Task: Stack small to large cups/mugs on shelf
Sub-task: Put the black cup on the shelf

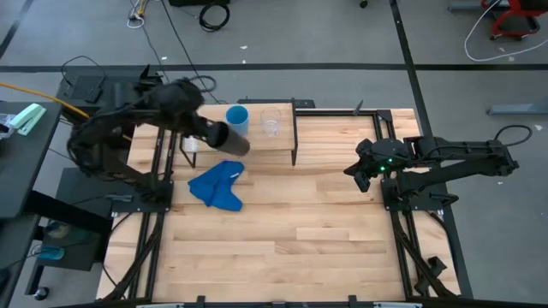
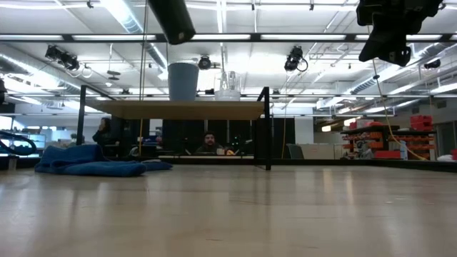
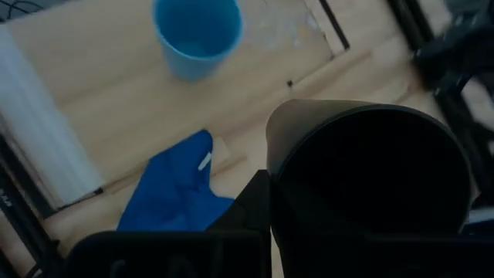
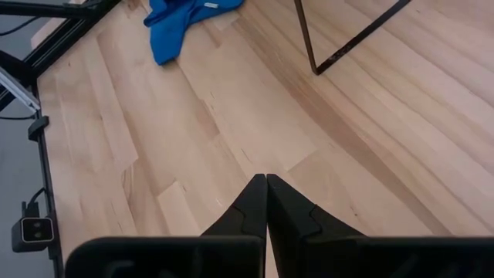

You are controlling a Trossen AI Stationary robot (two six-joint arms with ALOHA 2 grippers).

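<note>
My left gripper [image 1: 208, 130] is shut on the black cylinder cup [image 1: 229, 139], held tilted high above the left end of the shelf [image 1: 282, 141]; in the low view the cup [image 2: 172, 19] shows at the top. The light blue cup [image 1: 237, 118] and the small clear cup [image 1: 271, 123] stand upright, side by side, on the shelf board [image 2: 186, 109]. The left wrist view shows the black cup's dark mouth [image 3: 374, 185] and the blue cup [image 3: 197, 35] beyond it. My right gripper [image 4: 266, 185] is shut and empty, hovering at the table's right side [image 1: 360, 171]. My left gripper holds the black cup near its open end. One finger [image 3: 251, 208] lies against the outer wall [image 3: 279, 166]; the cup hides the other finger. The cup is lifted clear and tilted, its closed end slanting toward the table's near right.
A crumpled blue cloth [image 1: 217, 185] lies on the tabletop just in front of the shelf's left end. The shelf's thin black legs [image 2: 267, 128] stand on the table. Bare planks [image 1: 300, 231] fill the near half. People [image 2: 208, 143] sit in the room beyond.
</note>
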